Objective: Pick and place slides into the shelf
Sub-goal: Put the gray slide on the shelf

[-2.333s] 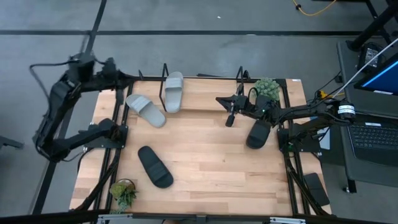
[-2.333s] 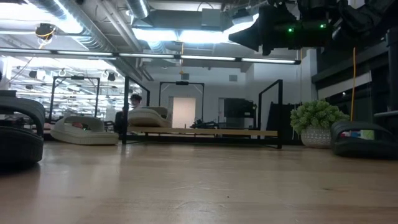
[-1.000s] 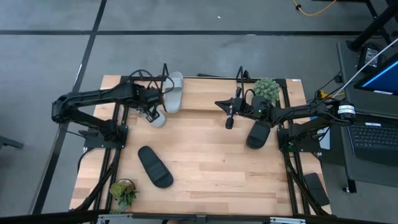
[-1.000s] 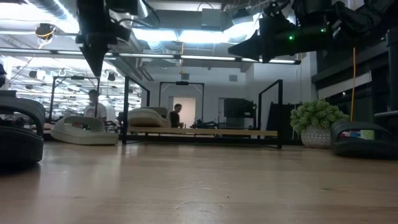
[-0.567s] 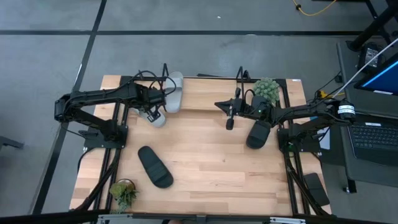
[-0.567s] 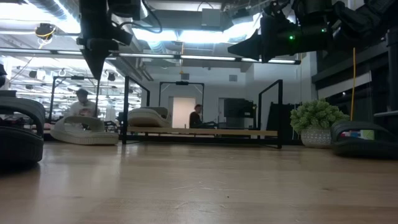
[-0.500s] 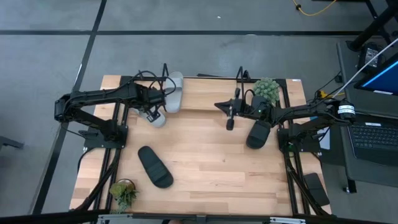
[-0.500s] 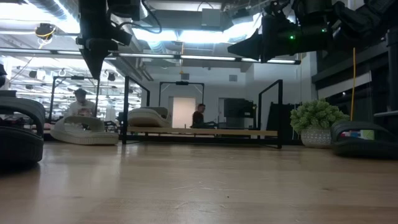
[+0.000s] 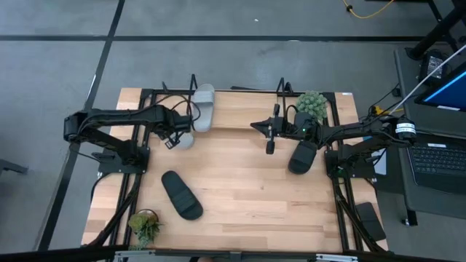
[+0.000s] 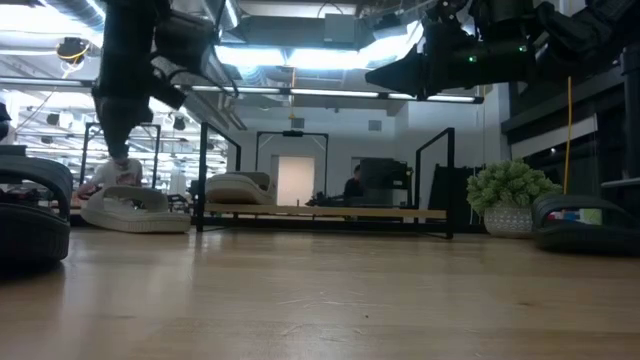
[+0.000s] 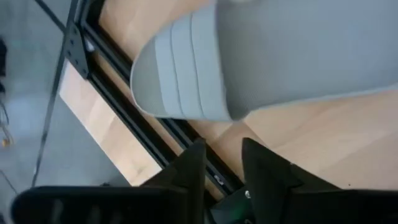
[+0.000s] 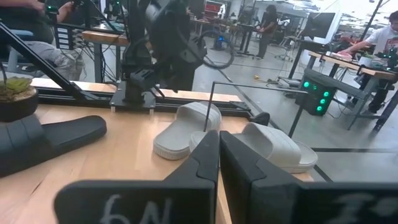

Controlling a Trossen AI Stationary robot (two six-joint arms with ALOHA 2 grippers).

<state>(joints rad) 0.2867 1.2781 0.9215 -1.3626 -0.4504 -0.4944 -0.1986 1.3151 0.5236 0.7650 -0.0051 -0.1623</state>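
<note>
Overhead, both arms hang over the far half of the bench, neither holding a slide.
Nearest, at about 7 o'clock of the bench point(image 9: 240, 211), a black slide point(image 9: 181, 194) lies flat beside a small potted plant point(image 9: 144, 223). At 3 o'clock a second black slide point(image 9: 301, 156) lies under the right arm, whose right gripper point(image 9: 270, 145) hangs clenched and empty above the wood near centre. At 10 o'clock the left gripper point(image 9: 170, 142) hovers over a light grey slide point(image 9: 183, 138), its fingers point(image 11: 264, 171) slightly parted and gripping nothing. Farthest, at 11 o'clock, the other light grey slide point(image 9: 203, 107) rests on the shelf point(image 9: 240, 111) at its left end; a bushier potted plant point(image 9: 312, 102) stands at 1 o'clock.
</note>
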